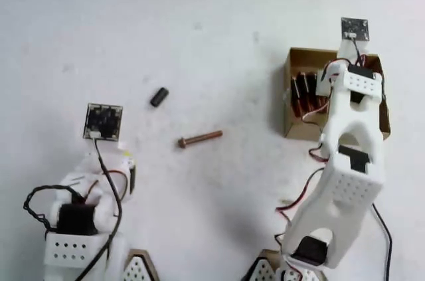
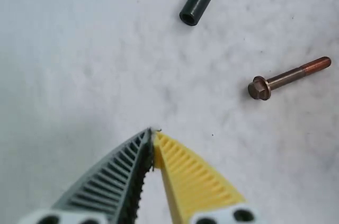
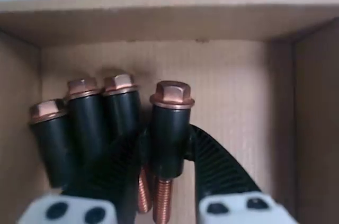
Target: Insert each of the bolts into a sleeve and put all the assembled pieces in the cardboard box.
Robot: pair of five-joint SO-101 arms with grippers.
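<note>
While my right claw (image 3: 165, 142) sits inside the cardboard box (image 3: 222, 60), its two black fingers (image 3: 212, 163) press against opposite sides of an assembled piece (image 3: 169, 128), so this claw is closed on it. The piece is a black sleeve with a copper-coloured bolt through it. The hex head stands out of one end, toward the box's far wall, and the threaded tip pokes out of the other end, toward my wrist. Just beside it, three other pieces (image 3: 85, 123) of the same kind lean together against a side wall of the box, heads pointing the same way.

My left claw (image 2: 152, 131) is closed on nothing. Its grey finger (image 2: 114, 173) and yellow finger (image 2: 193, 179) meet at their tips over the white table (image 2: 79, 49). I cannot tell whether the tips touch the surface.

Beyond the left claw, a loose bolt (image 2: 288, 78) lies flat on the table. A loose sleeve (image 2: 196, 4), short and black, lies on its side farther out, its open end visible. The two are near each other but apart. Seen from above, both lie between my arms. The bolt's head points toward my left side, and the box stands well apart from them, on my right side of the table.
</note>
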